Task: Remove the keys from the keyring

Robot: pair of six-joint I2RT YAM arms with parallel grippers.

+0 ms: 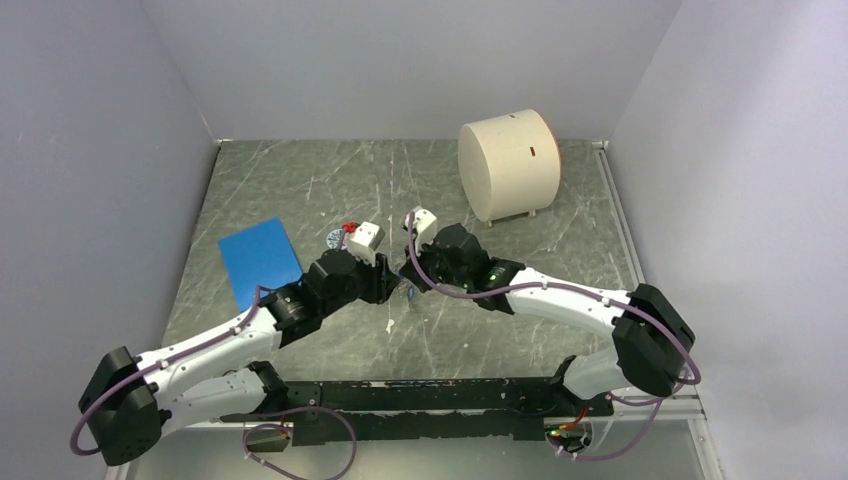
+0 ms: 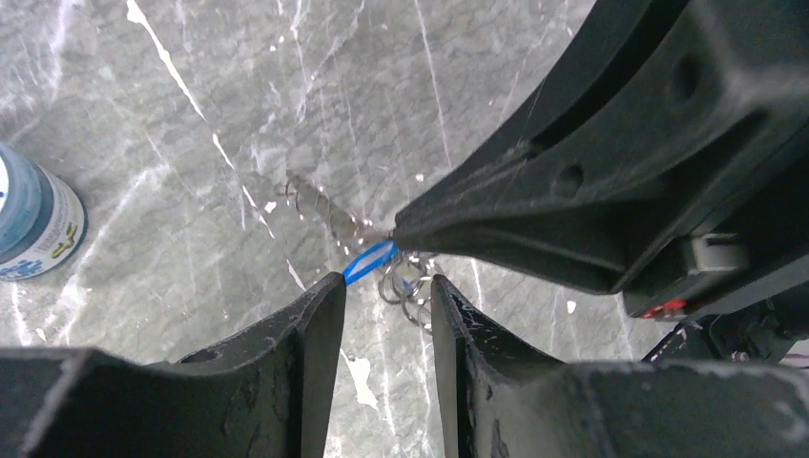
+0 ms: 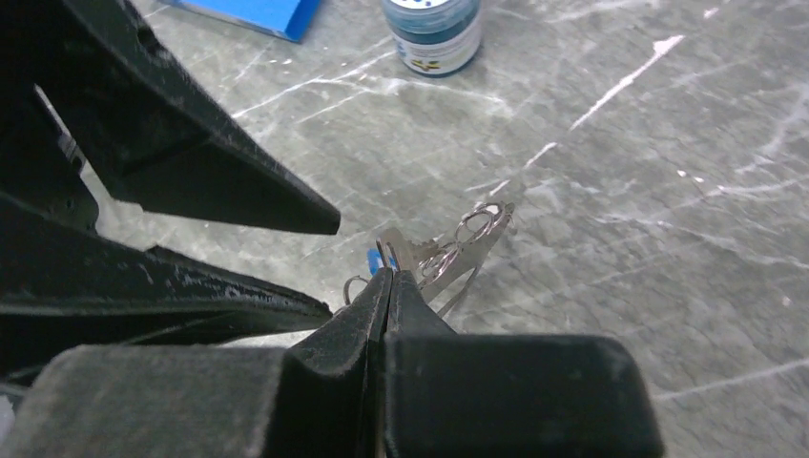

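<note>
Both grippers meet over the middle of the table. My right gripper (image 3: 386, 277) is shut on the thin wire keyring (image 3: 385, 252), held well above the marble. Metal blades of the keys (image 3: 460, 240) and small rings hang off it to the right. A blue key head (image 2: 370, 260) shows beside the pinch. My left gripper (image 2: 386, 281) is open, its fingertips (image 2: 324, 291) either side of the small rings (image 2: 403, 288); the blue head touches the left tip. In the top view a blue key head shows just in front of the gripper (image 1: 390, 286) tips.
A small round blue-patterned jar (image 1: 335, 238) stands just behind the left gripper, with a blue card (image 1: 260, 262) to its left. A large cream cylinder (image 1: 508, 165) sits at the back right. A white scrap (image 1: 390, 325) lies in front of the grippers.
</note>
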